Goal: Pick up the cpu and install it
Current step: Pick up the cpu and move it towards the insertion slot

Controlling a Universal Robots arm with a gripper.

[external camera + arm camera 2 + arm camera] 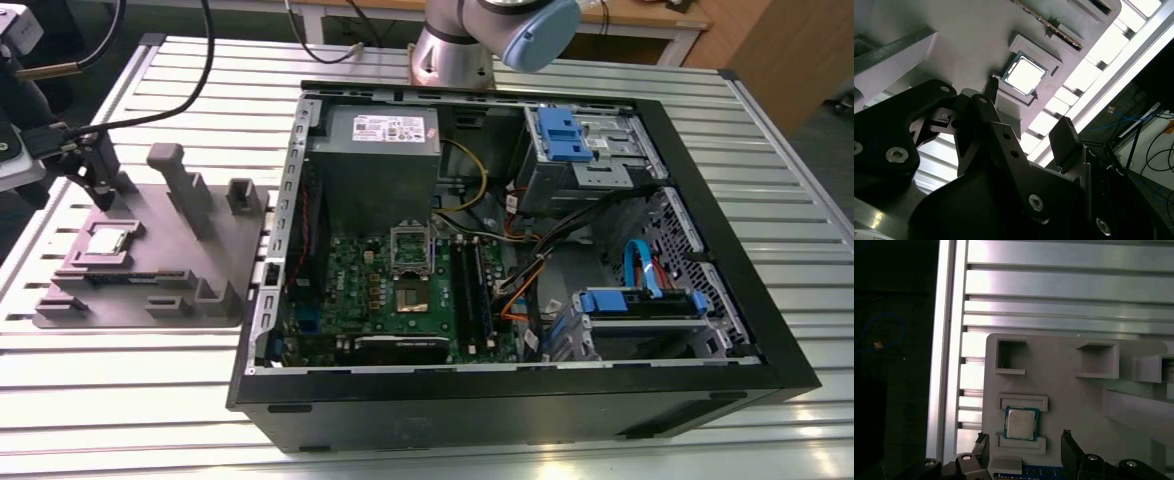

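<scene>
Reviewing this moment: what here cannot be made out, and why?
- Top of the cpu: glare washes it out in the second wrist view.
- Height of the gripper over the cpu: the first wrist view looks straight down, so the gap is unreadable.
- Contacts of the socket: too small in the exterior view.
- The arm: cut off by the exterior view's top edge.
</scene>
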